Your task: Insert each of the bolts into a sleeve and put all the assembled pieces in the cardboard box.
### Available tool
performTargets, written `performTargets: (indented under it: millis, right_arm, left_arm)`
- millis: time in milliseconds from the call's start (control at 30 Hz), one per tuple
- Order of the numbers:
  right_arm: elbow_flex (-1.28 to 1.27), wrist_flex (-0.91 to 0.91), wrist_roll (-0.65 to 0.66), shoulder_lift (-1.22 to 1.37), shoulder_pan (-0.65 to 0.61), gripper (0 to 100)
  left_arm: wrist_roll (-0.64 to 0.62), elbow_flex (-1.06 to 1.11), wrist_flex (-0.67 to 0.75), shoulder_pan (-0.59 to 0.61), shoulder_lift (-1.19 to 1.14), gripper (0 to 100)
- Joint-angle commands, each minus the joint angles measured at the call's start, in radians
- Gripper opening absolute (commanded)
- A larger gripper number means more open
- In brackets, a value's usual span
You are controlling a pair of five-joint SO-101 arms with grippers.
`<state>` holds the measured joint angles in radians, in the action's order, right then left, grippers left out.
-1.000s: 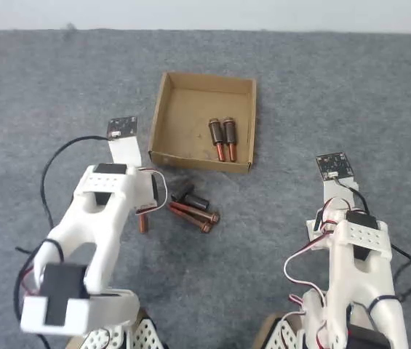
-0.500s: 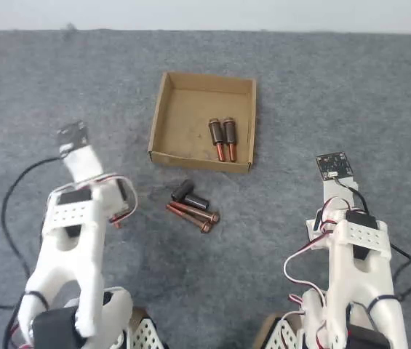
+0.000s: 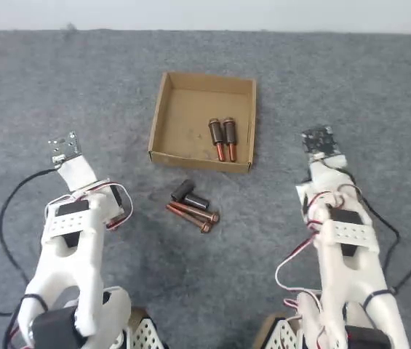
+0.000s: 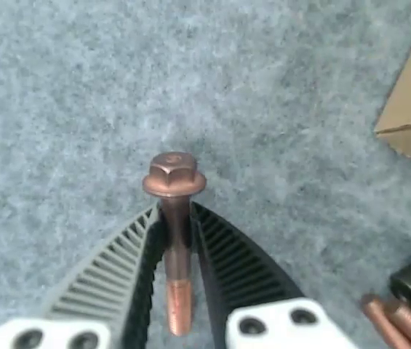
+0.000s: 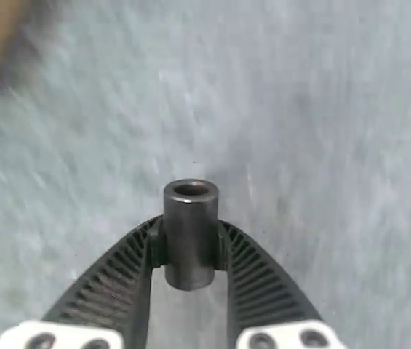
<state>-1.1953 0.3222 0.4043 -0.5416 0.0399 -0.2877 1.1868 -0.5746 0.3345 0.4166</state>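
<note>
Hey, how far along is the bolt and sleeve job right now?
Done: two assembled pieces lie in the cardboard box. In hand: the left tool grips a bolt and the right tool grips a sleeve, not yet joined. Left: two loose bolts and two loose sleeves on the carpet in front of the box.

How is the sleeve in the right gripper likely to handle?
The sleeve looks like rigid dark metal, so probably stiff and heavy for its size. Its smooth round wall, pinched by the right gripper, may slip or pivot. Laid sideways, it would likely roll.
</note>
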Motion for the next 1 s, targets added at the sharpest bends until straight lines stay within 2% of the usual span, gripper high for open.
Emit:
performTargets:
  millis: [0, 300, 400, 667, 867, 967]
  right_arm:
    - [0.012, -0.148, 0.008, -0.039, -0.064, 0.9]
    - [-0.114, -0.641, 0.008, -0.038, -0.157, 0.9]
    - [-0.127, -0.750, 0.008, -0.036, -0.179, 0.9]
    - [-0.101, -0.773, 0.006, 0.008, -0.196, 0.9]
    - [0.020, -0.776, 0.006, 0.240, -0.194, 0.9]
    - [0.061, -0.863, 0.006, 0.360, -0.194, 0.9]
  left_arm:
    - [-0.009, -0.004, 0.029, 0.005, 0.061, 1]
    - [-0.009, -0.002, 0.029, 0.008, 0.061, 1]
    - [-0.009, -0.002, 0.029, 0.008, 0.061, 1]
    - [-0.009, -0.001, 0.029, 0.009, 0.061, 1]
    - [-0.009, -0.001, 0.029, 0.009, 0.061, 1]
    - [-0.009, -0.001, 0.029, 0.009, 0.061, 1]
